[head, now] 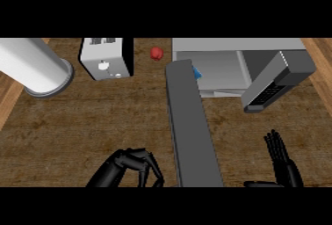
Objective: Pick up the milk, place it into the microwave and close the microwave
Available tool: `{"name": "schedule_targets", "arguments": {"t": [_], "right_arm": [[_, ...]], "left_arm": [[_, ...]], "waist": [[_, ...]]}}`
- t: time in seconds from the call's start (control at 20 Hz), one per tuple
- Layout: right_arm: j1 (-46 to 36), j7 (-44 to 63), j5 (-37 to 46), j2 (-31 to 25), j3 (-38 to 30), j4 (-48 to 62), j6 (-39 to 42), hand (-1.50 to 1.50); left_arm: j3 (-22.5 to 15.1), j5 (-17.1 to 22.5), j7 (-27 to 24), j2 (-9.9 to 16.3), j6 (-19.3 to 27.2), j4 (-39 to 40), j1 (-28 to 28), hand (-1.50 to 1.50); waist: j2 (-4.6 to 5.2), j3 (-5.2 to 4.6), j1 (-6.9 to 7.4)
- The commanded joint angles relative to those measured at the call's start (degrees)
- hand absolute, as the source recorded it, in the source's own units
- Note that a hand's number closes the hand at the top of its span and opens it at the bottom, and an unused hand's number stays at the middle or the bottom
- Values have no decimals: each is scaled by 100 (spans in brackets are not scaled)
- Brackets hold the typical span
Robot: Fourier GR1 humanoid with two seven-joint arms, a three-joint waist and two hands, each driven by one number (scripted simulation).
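Note:
The microwave (224,68) stands at the back right with its cavity open. Its grey door (189,132) swings out toward me as a long bar down the middle of the view. Just behind the door's far end, at the left of the cavity, a small blue piece of the milk (197,73) shows; the door hides most of it. My left hand (133,166) is at the lower left, just left of the door, its fingers curled with nothing in them. Low at the right, my right hand (283,160) rests open with its fingers up.
A white toaster (106,59) stands at the back, left of the microwave. A small red object (157,53) lies between them. A big white cylinder (35,66) fills the back left corner. The microwave's dark keypad panel (272,85) juts out at the right.

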Motion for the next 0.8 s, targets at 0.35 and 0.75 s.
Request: {"name": "schedule_targets", "arguments": {"t": [0.35,0.75], "right_arm": [[1304,-370,-518,-281,245,-1333,984,-150],[1933,-306,-875,-532,590,-2525,1328,-150]], "left_arm": [[-717,-92,227,-375,-45,1958,-1620,150],[-2162,-45,-2,-382,1233,3175,-2314,150]], "waist": [[20,6,-37],[26,6,-188]]}}
